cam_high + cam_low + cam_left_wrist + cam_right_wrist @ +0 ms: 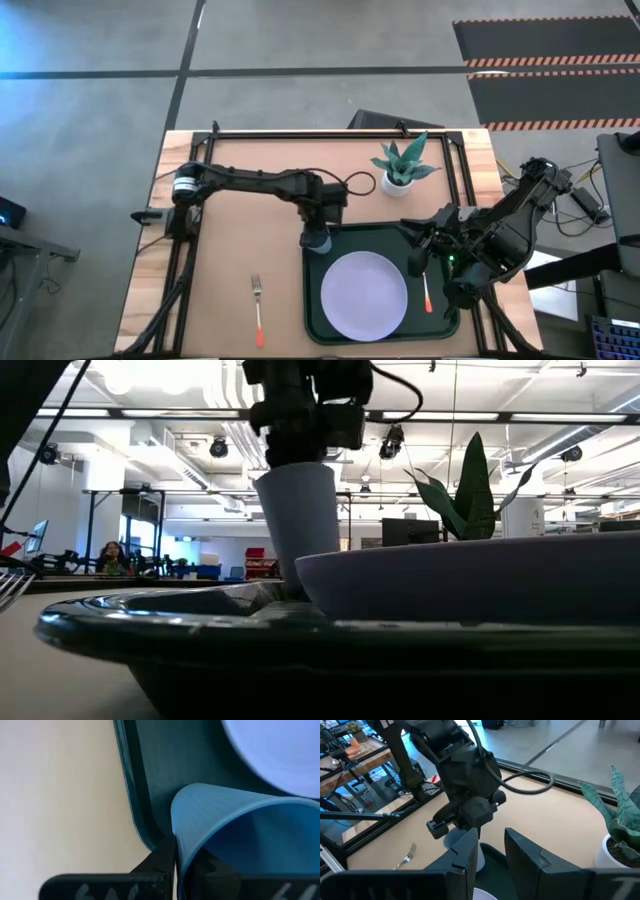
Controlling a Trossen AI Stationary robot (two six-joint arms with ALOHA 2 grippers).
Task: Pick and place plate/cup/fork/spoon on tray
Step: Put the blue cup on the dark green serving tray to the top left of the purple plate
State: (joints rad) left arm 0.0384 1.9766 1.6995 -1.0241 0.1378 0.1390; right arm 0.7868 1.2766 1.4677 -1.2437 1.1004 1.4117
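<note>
The dark green tray [318,322] lies at the table's near middle. On it lie the lavender plate [364,292] and, to its right, the spoon [427,291]. The fork [258,310] lies on the table to the left of the tray. My left gripper [318,232] is shut on the blue cup [240,835] over the tray's far left corner [145,827]. My right gripper [492,860] is open and empty above the tray's far right part, its fingers pointing toward the cup. My left gripper pinches the cup's rim wall [176,845], one finger [212,872] inside the cup and one [157,865] outside. The fingers come from above, pointing down. The cup stands upright below them [300,520]; the tray's rim hides its base, so whether it rests there cannot be told.
A white pot with a green plant [401,168] stands just beyond the tray's far edge, between the two arms. Bare tabletop [230,240] lies to the left of the tray around the fork.
</note>
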